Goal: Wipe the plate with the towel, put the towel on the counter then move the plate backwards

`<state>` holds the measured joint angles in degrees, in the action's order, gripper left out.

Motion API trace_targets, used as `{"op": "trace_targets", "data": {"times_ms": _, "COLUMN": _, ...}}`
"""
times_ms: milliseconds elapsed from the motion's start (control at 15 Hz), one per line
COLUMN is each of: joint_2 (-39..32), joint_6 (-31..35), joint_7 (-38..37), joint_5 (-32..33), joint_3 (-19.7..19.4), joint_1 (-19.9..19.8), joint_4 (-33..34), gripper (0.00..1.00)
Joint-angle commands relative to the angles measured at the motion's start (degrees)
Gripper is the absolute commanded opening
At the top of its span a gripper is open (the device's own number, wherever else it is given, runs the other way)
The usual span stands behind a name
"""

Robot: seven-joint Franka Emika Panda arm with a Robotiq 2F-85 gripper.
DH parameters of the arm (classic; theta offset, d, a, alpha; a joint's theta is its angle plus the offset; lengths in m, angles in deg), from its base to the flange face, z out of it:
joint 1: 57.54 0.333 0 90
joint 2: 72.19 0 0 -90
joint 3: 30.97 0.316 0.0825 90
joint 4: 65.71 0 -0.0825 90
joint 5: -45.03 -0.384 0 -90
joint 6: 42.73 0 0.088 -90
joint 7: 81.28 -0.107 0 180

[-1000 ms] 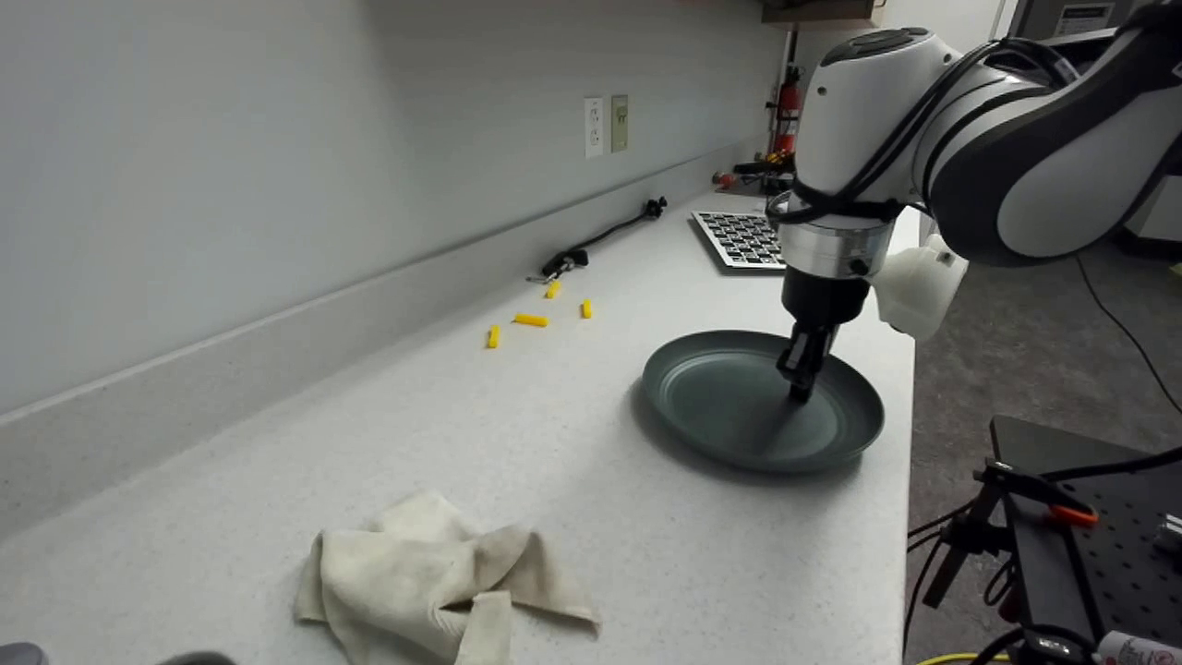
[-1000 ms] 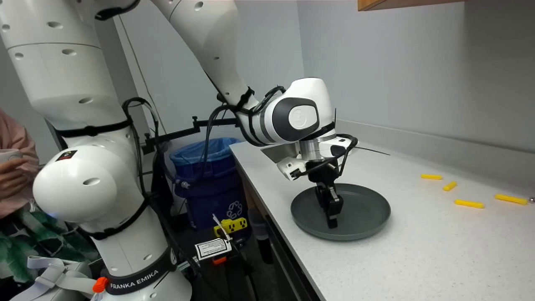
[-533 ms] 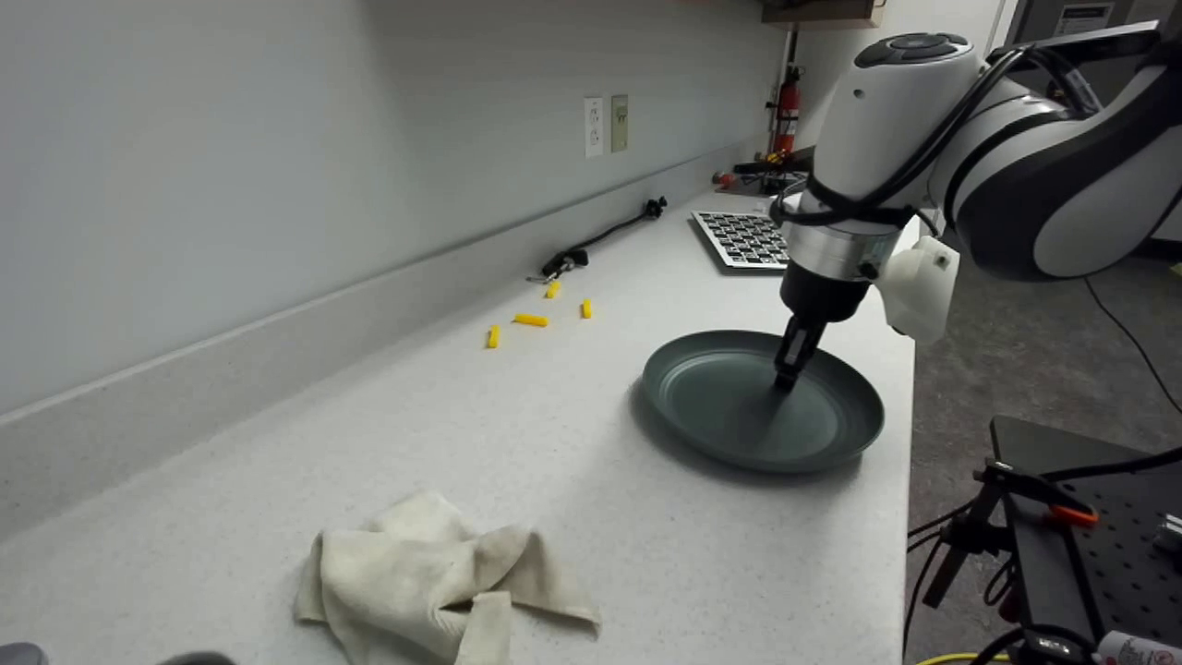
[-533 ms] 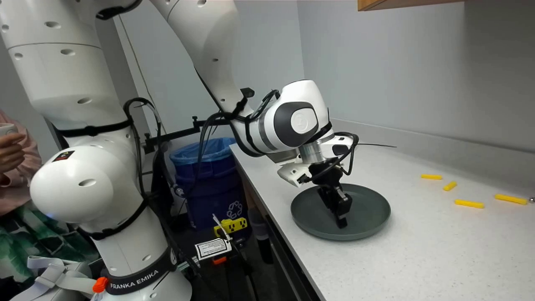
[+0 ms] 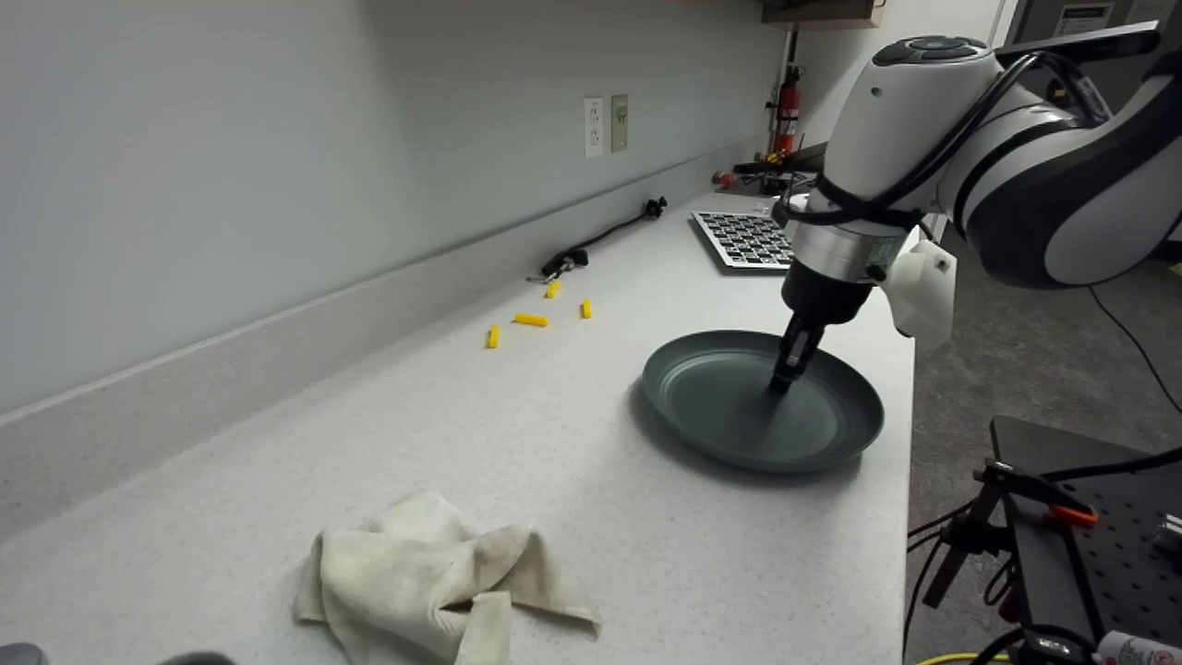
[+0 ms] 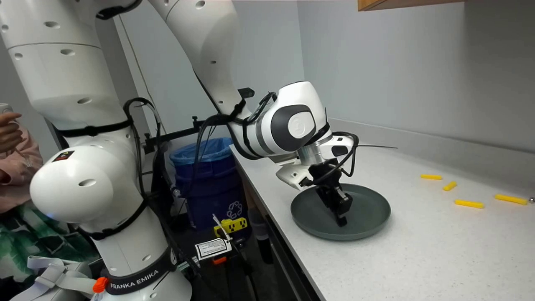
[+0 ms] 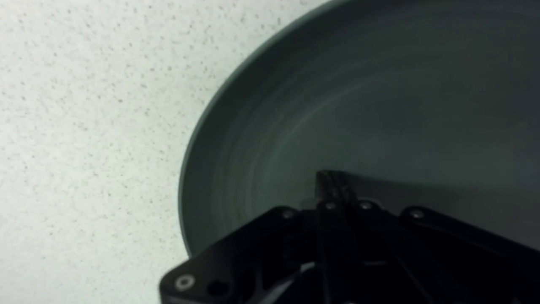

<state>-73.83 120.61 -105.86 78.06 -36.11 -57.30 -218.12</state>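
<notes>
The base band [image 6: 142, 276] reads "FRANKA EMIKA". Near the speckled bench's [image 5: 554, 462] outer edge, the closed gripper [image 5: 781, 380] slants over the plate [image 5: 729, 416].

Lab-like room, Franka arm [image 6: 100, 167], checkered board [image 5: 746, 240], fire extinguisher [image 5: 788, 113]

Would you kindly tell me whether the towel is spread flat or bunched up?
Bunched up: in an exterior view, the towel lies on the counter in raised, uneven folds.
</notes>
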Motion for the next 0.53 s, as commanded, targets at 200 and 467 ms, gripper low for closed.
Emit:
{"op": "trace_targets", "data": {"times_ms": 200, "joint_2": -0.27, "joint_6": 4.27, "joint_7": 8.35, "joint_5": -4.41, "joint_3": -0.05, "joint_1": -0.44, "joint_4": -2.17, "gripper": 0.0}}
{"op": "trace_targets", "data": {"times_ms": 467, "joint_2": 11.76, "joint_6": -12.84, "joint_7": 15.67, "joint_5": -22.88, "joint_3": 8.21, "joint_1": 4.7, "joint_4": 1.16, "gripper": 0.0}}
